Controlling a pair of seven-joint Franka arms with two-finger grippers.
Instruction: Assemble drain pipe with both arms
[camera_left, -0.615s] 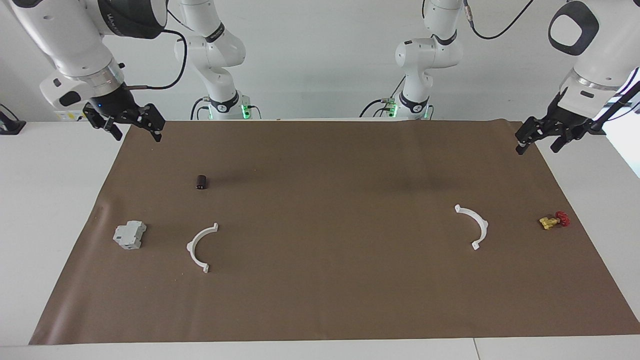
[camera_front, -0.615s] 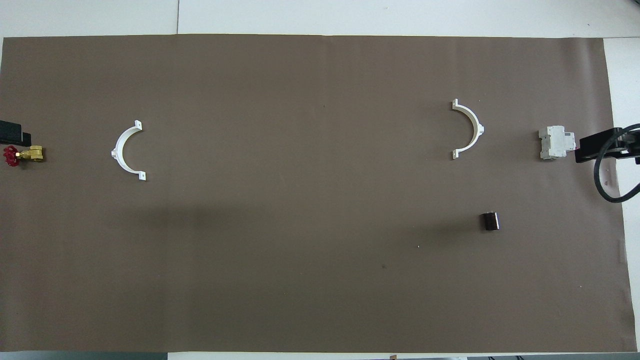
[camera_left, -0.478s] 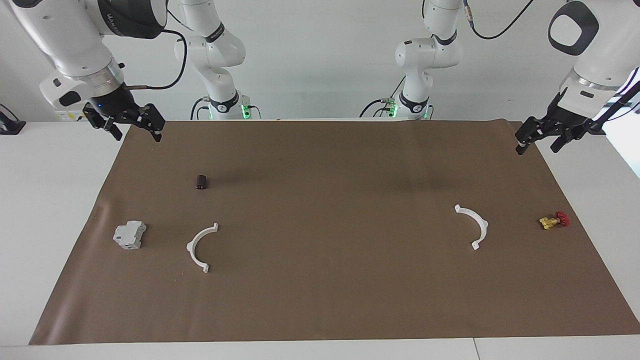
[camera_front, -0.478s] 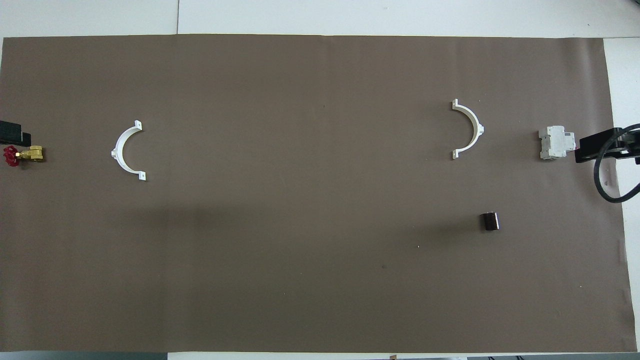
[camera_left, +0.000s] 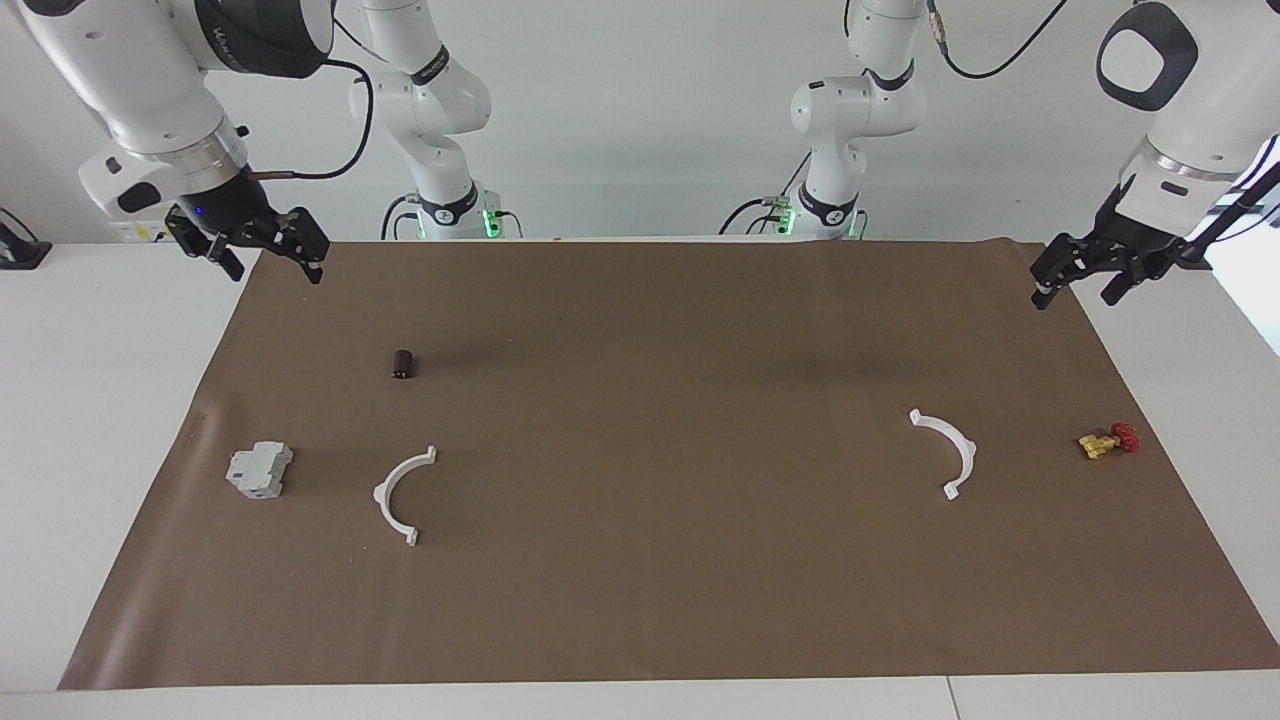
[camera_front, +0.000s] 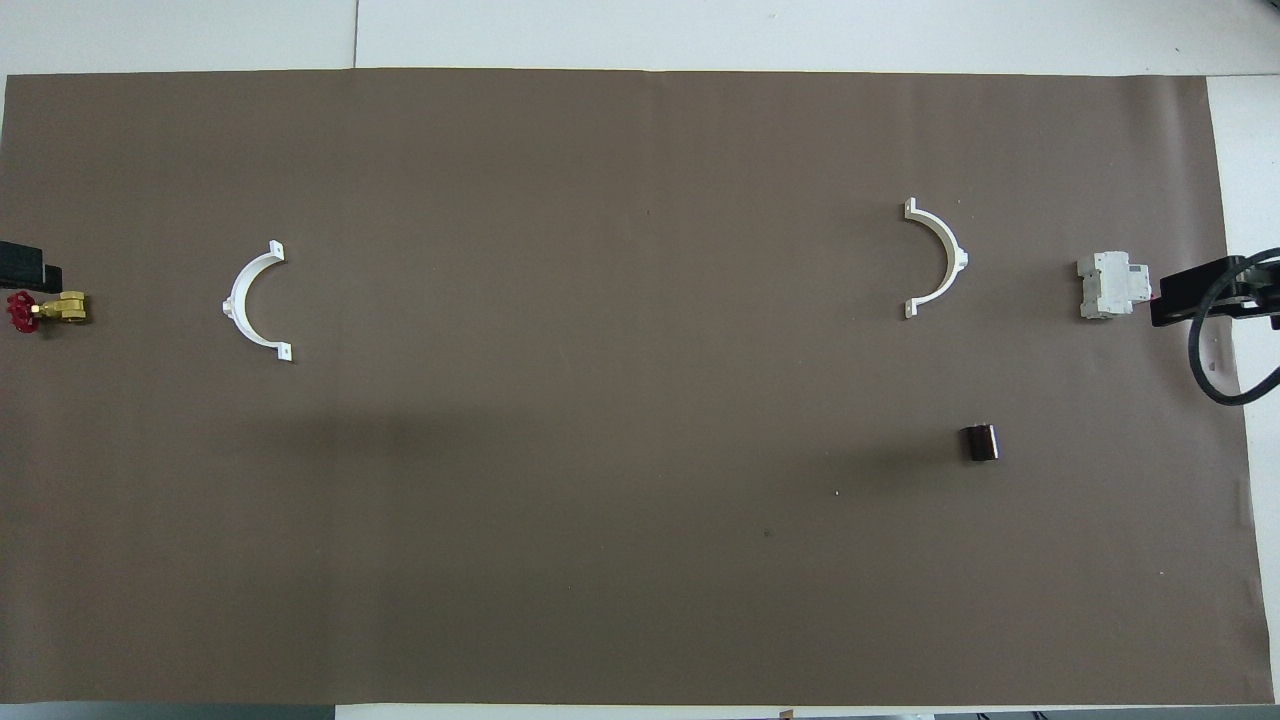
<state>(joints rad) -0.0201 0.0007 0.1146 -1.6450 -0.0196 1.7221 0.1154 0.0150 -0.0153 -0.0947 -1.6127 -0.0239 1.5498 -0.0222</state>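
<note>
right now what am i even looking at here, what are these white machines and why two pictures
These are two white robot arms at a table covered in brown paper. One picture looks at them from across the table; the other looks down from above their end.

The right gripper hangs by the middle of the paper's right edge; the left gripper hangs by the middle of the paper's left edge. Both have their jaws open and hold nothing.

Two white half-rings lie far apart: one beside a grey block, with a small dark cylinder nearer to the robots, the other beside a yellow-and-red valve. The halves are meant to be joined into one ring.
</note>
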